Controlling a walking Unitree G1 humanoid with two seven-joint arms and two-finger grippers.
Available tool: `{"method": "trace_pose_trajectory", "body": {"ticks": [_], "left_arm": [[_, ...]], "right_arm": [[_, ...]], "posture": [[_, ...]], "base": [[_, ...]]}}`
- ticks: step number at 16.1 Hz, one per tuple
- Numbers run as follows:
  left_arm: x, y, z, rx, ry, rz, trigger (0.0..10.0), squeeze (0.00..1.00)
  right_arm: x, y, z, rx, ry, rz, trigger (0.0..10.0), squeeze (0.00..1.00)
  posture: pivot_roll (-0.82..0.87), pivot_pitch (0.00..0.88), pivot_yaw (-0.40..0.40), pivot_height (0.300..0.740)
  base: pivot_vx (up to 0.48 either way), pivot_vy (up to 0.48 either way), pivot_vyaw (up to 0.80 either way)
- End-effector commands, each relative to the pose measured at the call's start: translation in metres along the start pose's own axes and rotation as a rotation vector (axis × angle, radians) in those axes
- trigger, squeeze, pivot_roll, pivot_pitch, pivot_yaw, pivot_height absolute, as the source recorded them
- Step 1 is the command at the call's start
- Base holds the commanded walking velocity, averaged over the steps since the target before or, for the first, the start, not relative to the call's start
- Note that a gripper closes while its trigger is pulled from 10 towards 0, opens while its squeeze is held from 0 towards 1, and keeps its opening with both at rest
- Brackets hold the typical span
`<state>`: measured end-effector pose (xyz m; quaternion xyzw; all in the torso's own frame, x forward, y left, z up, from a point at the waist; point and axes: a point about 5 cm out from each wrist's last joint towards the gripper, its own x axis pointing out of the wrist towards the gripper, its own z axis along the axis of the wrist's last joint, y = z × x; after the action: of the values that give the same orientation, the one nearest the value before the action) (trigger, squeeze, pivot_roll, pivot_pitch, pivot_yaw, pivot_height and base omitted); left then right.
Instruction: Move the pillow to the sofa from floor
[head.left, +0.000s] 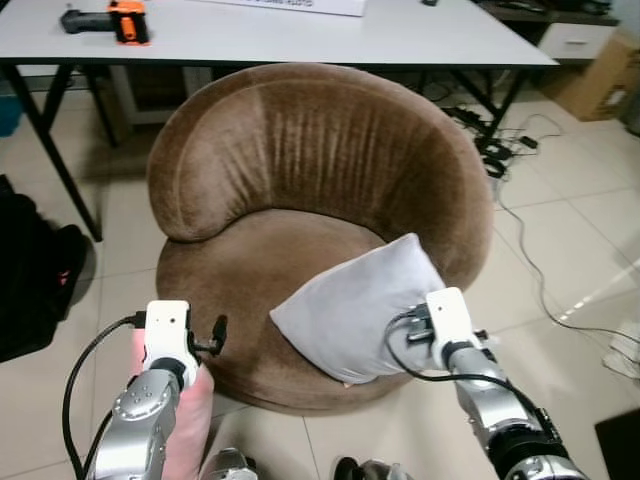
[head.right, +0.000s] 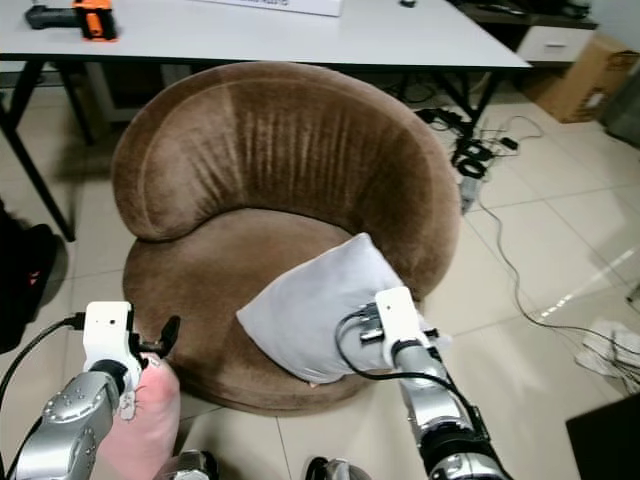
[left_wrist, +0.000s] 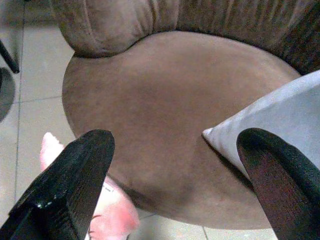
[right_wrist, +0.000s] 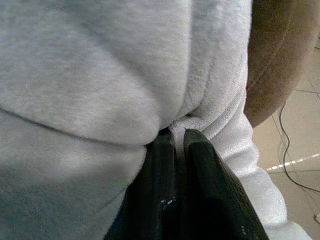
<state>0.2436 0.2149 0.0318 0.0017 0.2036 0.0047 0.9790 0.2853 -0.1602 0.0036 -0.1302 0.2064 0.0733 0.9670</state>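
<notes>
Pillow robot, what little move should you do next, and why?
Probably keep the right end effector shut and move the pillow farther in over the seat. Its fingers are pinched shut on the grey pillow, which already leans over the front of the brown sofa seat, but it doesn't look ready to drop there yet. The left end effector is open beside the seat and holds nothing.

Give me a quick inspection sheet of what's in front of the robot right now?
Surface: round brown sofa, seat mostly bare.
Job's things: grey pillow over the seat's front edge.
Clutter: pink item on the floor; orange-and-black tool on the white table.
Grippers: right gripper pinches the pillow; left gripper open, empty.
Cables: loose cables on the tiles.
Surroundings: black bag, cardboard box.
</notes>
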Motion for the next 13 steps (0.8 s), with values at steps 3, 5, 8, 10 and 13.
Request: {"method": "trace_pose_trajectory", "body": {"ticks": [3, 5, 8, 10, 13], "left_arm": [[0.000, -0.008, 0.005, 0.004, -0.030, -0.026, 10.0, 0.00], [0.000, -0.009, 0.005, 0.010, -0.034, -0.030, 10.0, 0.00], [-0.002, -0.012, 0.004, 0.011, -0.032, -0.038, 10.0, 0.00], [-0.001, -0.017, 0.004, 0.011, -0.032, -0.057, 10.0, 0.00], [0.000, -0.022, 0.005, -0.002, -0.041, -0.062, 10.0, 0.00]], "right_arm": [[-0.003, 0.005, -0.005, 0.001, 0.035, 0.030, 10.0, 0.00], [-0.005, 0.005, -0.005, 0.004, 0.038, 0.033, 10.0, 0.00], [-0.001, 0.007, 0.000, -0.013, 0.050, 0.027, 10.0, 0.00], [0.018, 0.001, 0.033, -0.087, 0.016, 0.008, 10.0, 0.00], [0.033, -0.002, 0.067, -0.158, -0.016, 0.014, 10.0, 0.00]], "posture": [[0.25, 0.156, -0.109, 0.740], [0.24, 0.158, -0.106, 0.740], [0.24, 0.159, -0.099, 0.740], [0.24, 0.157, -0.101, 0.740], [0.26, 0.144, -0.109, 0.740]], "base": [[0.000, 0.000, 0.00], [0.000, 0.000, 0.00], [0.000, 0.000, 0.00], [0.000, 0.000, 0.00], [0.000, 0.000, 0.00]]}}
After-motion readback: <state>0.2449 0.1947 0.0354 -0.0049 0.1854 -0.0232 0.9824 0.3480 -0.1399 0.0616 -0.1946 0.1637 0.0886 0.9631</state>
